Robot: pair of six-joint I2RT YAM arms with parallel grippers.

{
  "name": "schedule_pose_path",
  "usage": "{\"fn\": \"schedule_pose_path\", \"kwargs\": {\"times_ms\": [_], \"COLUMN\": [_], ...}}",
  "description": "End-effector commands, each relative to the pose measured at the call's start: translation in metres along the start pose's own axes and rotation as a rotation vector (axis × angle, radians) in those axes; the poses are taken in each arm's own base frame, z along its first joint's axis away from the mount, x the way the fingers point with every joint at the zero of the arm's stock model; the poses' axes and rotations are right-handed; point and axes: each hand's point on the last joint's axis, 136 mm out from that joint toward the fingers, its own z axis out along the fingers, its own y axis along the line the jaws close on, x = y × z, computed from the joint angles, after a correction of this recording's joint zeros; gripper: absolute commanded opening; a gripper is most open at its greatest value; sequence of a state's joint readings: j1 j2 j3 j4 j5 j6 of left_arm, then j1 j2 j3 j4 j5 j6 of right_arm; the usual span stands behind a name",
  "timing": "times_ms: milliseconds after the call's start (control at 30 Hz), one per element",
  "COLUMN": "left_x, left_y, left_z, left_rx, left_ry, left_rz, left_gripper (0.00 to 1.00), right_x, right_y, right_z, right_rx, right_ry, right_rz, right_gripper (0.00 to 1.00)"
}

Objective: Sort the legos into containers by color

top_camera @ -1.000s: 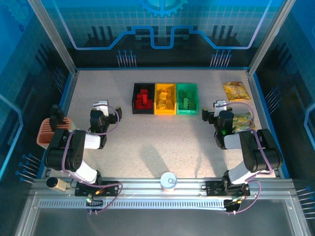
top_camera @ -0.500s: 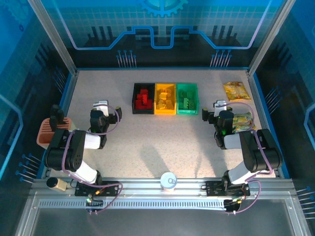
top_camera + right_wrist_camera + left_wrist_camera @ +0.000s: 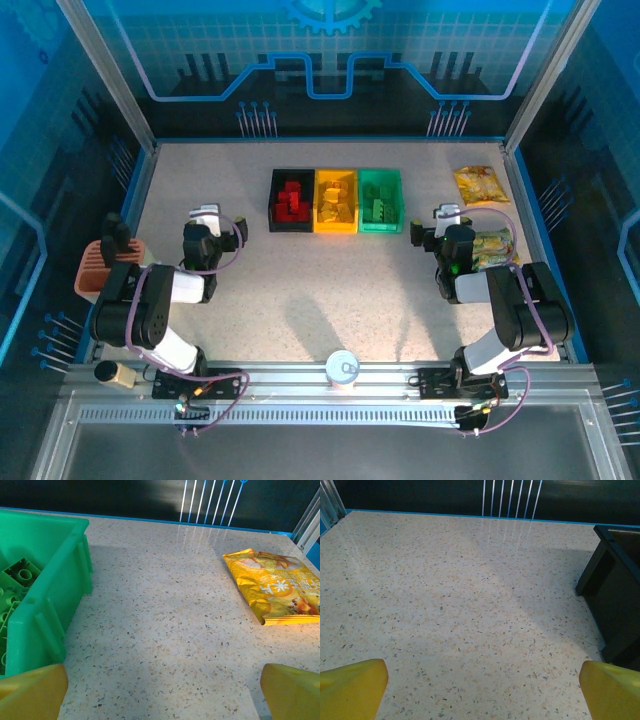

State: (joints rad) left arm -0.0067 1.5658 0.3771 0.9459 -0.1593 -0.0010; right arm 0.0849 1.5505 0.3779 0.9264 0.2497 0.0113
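Sorting looks done - red legos (image 3: pixel 291 203) in black bin (image 3: pixel 273 201), yellow legos (image 3: pixel 336 205) in yellow bin (image 3: pixel 336 230), green legos (image 3: pixel 379 208) in green bin (image 3: pixel 380 229), at the table's (image 3: pixel 330 290) 12 o'clock. Left gripper (image 3: pixel 205 216) at 9 and right gripper (image 3: pixel 447 215) at 3 - both spread apart, empty. Next move is probably just parking.

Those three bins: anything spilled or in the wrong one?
Nothing stands out. Red legos lie in the black bin, yellow legos in the yellow bin, green legos in the green bin, the bins all lined up neatly.

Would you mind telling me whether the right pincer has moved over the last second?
No. The right pincer sits at the same spot as before, just right of the green bin.
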Motion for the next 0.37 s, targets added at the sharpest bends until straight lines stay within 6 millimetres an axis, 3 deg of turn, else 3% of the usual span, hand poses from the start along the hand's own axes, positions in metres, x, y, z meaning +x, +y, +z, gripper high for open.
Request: {"fn": "schedule_pose_path", "kwargs": {"times_ms": [0,333], "left_x": [-0.0029,-0.0031], "left_y": [-0.0046,-0.0052], "left_z": [-0.0016,-0.0015], "left_rx": [0.021,0.024], "left_ry": [-0.007,-0.007], "left_rz": [-0.012,-0.012], "left_gripper": [0.99,0.99], "right_x": [-0.0046,-0.0050], "right_y": [0.0028,0.0029], "right_z": [-0.0012,-0.0012], "right_rx": [-0.011,-0.011], "right_ry": [-0.013,-0.015], "right_rz": [0.009,0.010], "right_gripper": [1.00,1.00]}}
